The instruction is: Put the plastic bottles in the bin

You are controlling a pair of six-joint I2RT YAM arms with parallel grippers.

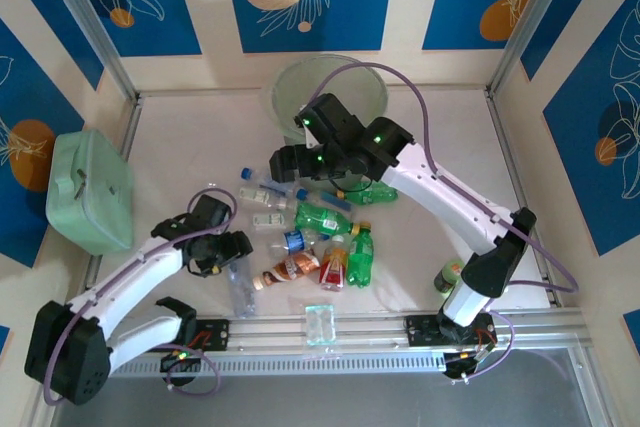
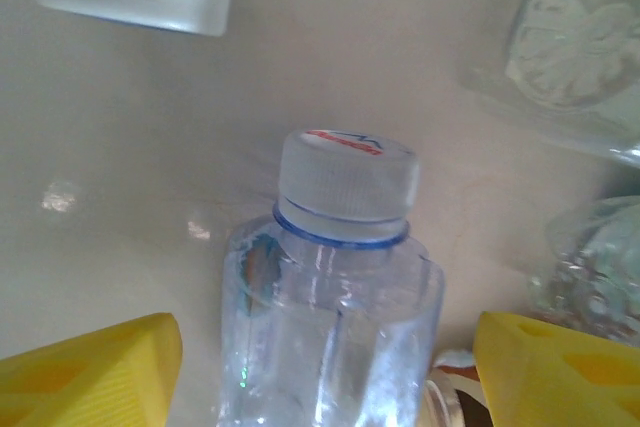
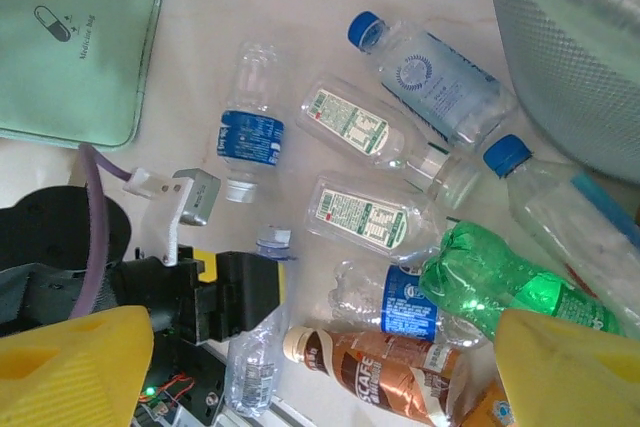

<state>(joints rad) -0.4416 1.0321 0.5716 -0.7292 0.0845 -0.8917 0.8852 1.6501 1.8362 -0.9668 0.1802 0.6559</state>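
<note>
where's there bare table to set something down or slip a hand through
Bare table lies at the far left, between the mint green box and the bin, and at the far right, between the bin and the right wall. The middle, in front of the bin, is crowded with plastic bottles.

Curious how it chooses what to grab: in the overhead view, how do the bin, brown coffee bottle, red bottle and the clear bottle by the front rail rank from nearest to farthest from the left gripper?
From the left gripper:
1. clear bottle, lying between its fingers.
2. brown coffee bottle, just right.
3. red bottle, farther right.
4. bin, at the far edge.
</note>
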